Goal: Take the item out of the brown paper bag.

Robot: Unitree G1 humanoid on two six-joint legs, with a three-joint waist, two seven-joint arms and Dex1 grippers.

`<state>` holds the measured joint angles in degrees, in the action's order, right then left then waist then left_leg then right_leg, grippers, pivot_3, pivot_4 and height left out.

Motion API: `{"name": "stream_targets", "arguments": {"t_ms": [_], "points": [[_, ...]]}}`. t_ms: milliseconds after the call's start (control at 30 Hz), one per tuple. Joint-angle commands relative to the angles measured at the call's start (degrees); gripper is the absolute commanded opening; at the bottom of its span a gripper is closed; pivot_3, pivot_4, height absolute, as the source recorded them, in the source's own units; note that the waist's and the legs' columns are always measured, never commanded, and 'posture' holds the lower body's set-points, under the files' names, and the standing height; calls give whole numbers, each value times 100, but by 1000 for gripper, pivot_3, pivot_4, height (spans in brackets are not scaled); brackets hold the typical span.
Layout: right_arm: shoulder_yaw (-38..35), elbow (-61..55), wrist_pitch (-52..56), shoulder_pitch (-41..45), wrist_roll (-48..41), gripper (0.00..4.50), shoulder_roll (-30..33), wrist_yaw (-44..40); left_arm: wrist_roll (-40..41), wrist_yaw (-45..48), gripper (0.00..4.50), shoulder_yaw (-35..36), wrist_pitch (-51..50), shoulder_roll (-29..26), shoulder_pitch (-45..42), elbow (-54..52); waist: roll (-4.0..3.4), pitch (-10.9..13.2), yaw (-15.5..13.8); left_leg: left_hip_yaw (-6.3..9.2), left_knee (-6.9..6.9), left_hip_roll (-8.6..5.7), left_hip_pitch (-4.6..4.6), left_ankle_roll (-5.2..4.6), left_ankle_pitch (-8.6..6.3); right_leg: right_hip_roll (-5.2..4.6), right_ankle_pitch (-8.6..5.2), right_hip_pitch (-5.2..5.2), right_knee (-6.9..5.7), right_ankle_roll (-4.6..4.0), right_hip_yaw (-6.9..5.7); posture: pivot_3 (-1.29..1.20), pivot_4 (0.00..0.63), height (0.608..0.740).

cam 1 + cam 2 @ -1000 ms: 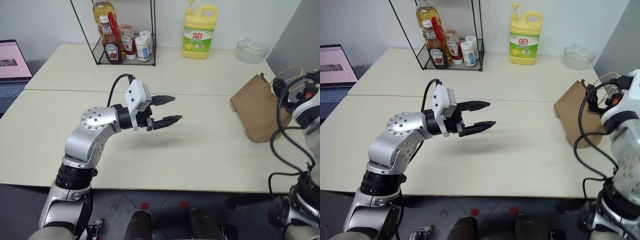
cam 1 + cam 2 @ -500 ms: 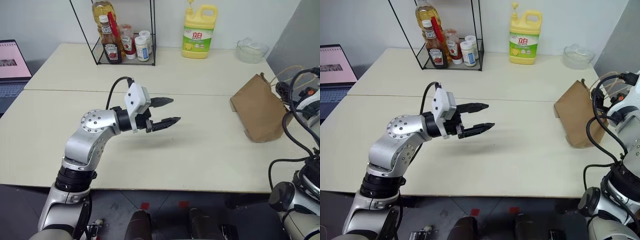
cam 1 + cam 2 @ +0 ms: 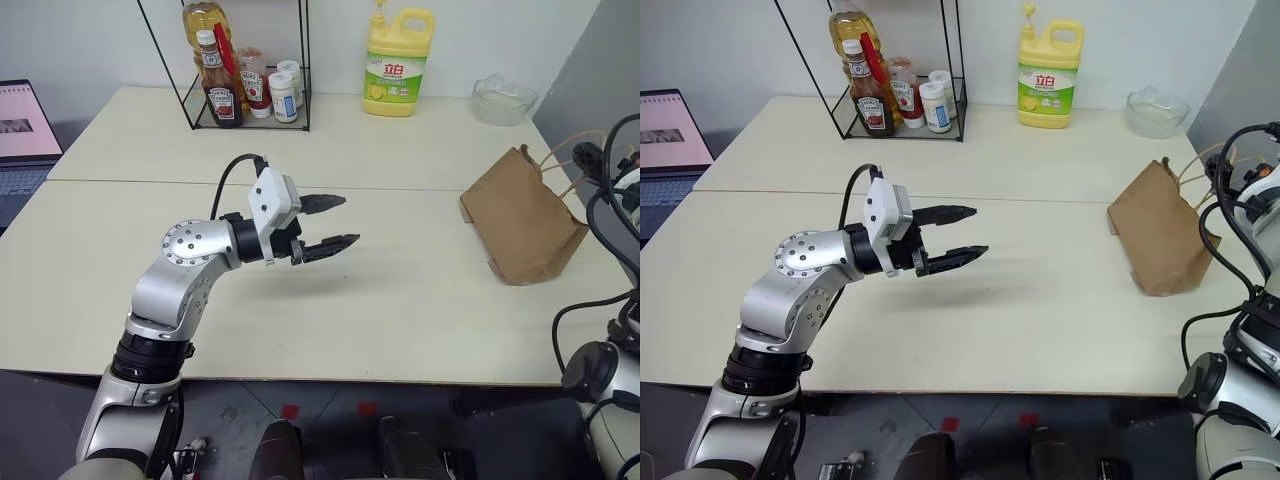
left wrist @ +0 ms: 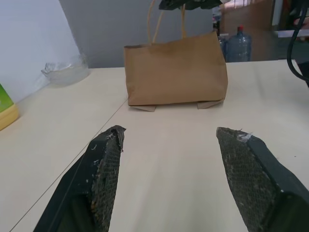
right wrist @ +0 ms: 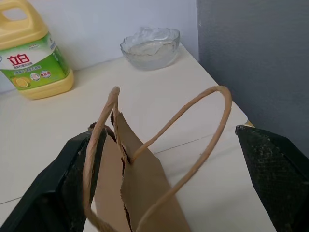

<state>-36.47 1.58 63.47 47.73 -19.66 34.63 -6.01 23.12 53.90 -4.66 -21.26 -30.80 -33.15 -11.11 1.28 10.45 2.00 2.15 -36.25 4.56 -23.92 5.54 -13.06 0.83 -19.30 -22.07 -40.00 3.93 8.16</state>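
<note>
The brown paper bag (image 3: 522, 218) stands near the bench's (image 3: 400, 300) right edge, its cord handles (image 5: 159, 135) looping up between the spread jaws of the right gripper (image 5: 169, 179); whether the item is inside cannot be seen. The left gripper (image 3: 330, 222) hovers over bare mid-bench, jaws spread, well apart from the bag.

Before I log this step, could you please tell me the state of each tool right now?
Left tool: open, holding nothing, above the table.
Right tool: open, holding nothing, at the brown paper bag handles.
</note>
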Motion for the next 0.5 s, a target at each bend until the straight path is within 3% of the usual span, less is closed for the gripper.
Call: {"name": "stream_targets", "arguments": {"t_ms": [33,400,500], "points": [[29,88,-192,243,-134,3889,209,-95,-34,22,3283,12,127,-1,-28,-85,0,0,0,0,0,0,0,0,0,0,0,0,0,0,1,0,150,740],[292,353,-339,395,-211,27,411,-261,-110,16,3283,19,146,8,4,-105,-2,1,-1,-2,2,0,0,0,0,0,0,-2,1,0,2,0,150,740],[481,365,-380,426,-240,27,516,-386,-122,17,3283,35,149,-9,10,-92,-2,1,-2,-2,3,0,0,0,0,0,0,-2,2,0,2,0,150,740]]}}
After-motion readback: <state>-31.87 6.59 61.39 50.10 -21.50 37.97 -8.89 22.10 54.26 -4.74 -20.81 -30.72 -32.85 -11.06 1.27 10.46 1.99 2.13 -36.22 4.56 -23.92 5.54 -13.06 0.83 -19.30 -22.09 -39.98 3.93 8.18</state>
